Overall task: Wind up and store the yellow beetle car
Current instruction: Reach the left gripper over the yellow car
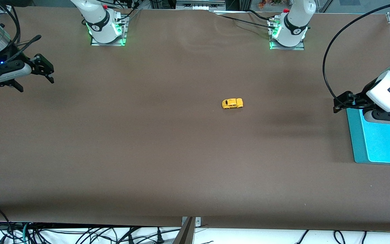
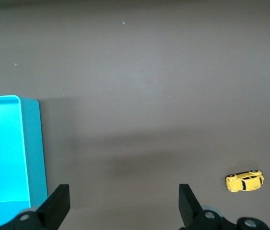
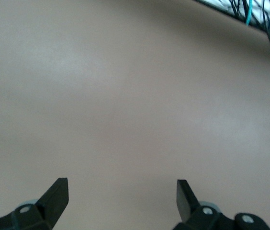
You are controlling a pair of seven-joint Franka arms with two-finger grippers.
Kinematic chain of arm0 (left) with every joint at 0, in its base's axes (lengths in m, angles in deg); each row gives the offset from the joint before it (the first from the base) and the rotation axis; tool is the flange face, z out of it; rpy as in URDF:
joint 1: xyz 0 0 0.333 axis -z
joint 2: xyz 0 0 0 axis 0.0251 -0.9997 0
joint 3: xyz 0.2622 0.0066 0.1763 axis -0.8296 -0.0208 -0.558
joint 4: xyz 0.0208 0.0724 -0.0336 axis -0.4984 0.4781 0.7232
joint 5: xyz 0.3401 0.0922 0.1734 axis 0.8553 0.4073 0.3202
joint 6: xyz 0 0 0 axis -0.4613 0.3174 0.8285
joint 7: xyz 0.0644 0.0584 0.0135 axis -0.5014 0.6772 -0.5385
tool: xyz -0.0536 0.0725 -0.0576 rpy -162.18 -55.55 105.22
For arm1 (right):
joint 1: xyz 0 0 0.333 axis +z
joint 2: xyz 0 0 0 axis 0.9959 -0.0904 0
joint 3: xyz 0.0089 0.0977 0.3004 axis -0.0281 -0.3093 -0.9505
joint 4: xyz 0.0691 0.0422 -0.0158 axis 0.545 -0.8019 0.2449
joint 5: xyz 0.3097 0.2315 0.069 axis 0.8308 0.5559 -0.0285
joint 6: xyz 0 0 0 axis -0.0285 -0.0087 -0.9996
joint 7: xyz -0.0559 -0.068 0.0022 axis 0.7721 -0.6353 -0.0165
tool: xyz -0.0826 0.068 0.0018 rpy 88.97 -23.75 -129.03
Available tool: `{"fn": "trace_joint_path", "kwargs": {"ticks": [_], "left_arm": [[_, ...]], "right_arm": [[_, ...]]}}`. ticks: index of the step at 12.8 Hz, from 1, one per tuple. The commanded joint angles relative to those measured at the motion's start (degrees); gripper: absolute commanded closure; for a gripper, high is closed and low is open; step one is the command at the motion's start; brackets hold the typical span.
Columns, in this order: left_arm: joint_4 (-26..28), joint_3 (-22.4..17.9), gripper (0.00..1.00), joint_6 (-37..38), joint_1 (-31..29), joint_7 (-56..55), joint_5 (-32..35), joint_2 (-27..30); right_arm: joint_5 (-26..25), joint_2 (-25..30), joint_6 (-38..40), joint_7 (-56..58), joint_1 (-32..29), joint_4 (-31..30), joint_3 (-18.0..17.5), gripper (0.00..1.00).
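Brown worktop (image 1: 147, 152), bare across the middle. Teal box (image 1: 357, 142) at the left arm's end. Left tool (image 1: 345, 101) over that box's edge, spread wide, empty. Right tool (image 1: 44, 69) waiting over its own end, equally wide, empty. Yellow beetle car (image 1: 232, 103) mid-worktop, tiny: likely to skid or tip under an off-centre pinch.

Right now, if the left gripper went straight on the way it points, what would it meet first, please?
Probably only the bare brown table: the open left gripper has the teal box and small yellow beetle car off to either side.
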Motion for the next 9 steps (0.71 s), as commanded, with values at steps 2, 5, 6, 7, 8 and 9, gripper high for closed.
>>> {"fn": "trace_joint_path", "kwargs": {"ticks": [2, 5, 6, 7, 8, 9], "left_arm": [[-1.5, 1.2, 0.0, 0.8, 6.7, 0.0, 1.1, -2.7], [-1.3, 2.3, 0.0, 0.9, 12.5, 0.5, 1.4, -5.5], [-1.2, 2.3, 0.0, 0.9, 14.0, 3.3, 1.4, -5.8], [-1.3, 2.3, 0.0, 0.8, 15.5, 8.9, 1.2, -7.3], [-0.8, 2.3, 0.0, 0.3, 16.5, 15.6, 1.1, -7.9], [-0.4, 2.4, 0.0, -0.1, 17.9, 21.3, 1.1, -9.0]], "right_arm": [[4.5, 0.8, 3.8, -7.5, 0.3, 0.7, 0.2, 0.0], [4.8, 0.8, 6.0, -12.2, 0.3, 0.7, 0.2, 0.0], [4.8, 0.6, 6.3, -13.5, 0.3, 0.7, 0.2, 0.0], [4.7, 0.5, 6.3, -13.7, 0.3, 0.7, 0.2, 0.0], [4.7, 0.4, 6.3, -13.9, 0.3, 0.7, 0.2, 0.0], [4.6, 0.2, 6.5, -13.7, 0.2, 0.8, 0.2, 0.0]]}}
